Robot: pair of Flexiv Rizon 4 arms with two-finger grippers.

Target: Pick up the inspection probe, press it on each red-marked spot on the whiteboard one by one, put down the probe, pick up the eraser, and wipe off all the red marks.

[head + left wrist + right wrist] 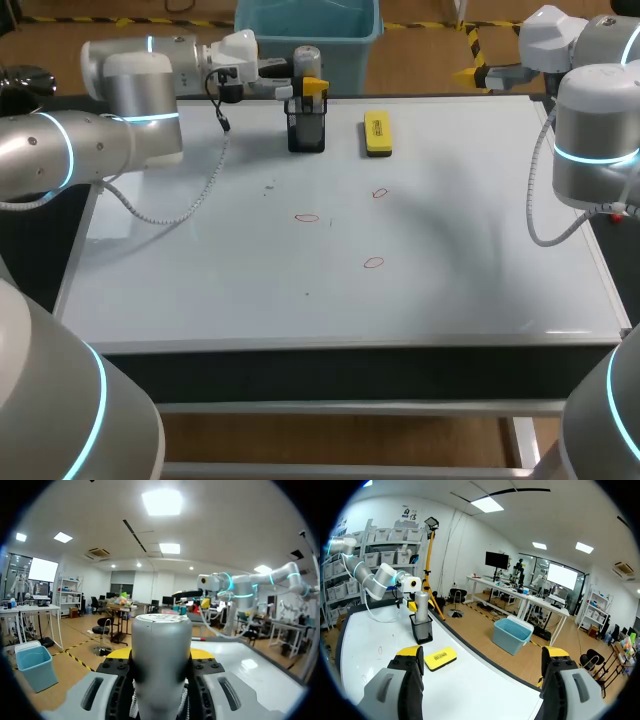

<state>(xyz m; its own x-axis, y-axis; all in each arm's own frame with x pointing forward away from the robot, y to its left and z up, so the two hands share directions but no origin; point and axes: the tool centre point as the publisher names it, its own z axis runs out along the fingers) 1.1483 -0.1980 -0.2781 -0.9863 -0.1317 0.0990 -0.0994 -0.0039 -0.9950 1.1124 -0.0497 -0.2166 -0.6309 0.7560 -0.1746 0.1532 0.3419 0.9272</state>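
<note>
Where the probe stands: the probe (306, 60) is upright in a black mesh holder (306, 132) at the far edge of the whiteboard (450, 270), with its grey upper part above the rim.
Left gripper (160, 655): closed around the probe's upper barrel, one finger against each flank; the probe is not yet lifted out.
Right gripper (482, 652): fingers spread wide with nothing between them, held near the board's far right edge.
Probe, handling: likely rigid and smooth-sided, so apt to slip or twist. Best taken high on the barrel and drawn straight up to clear the holder.
Eraser (378, 133): a flat yellow block lying near the holder, apart from it. Probably light and stiff, and best pinched across its narrow sides.
Holder, contents: only the probe, as far as shows; the mesh hides the lower interior.
Red marks (307, 217): three small outlines at mid-board, well apart from one another, none wiped.
</note>
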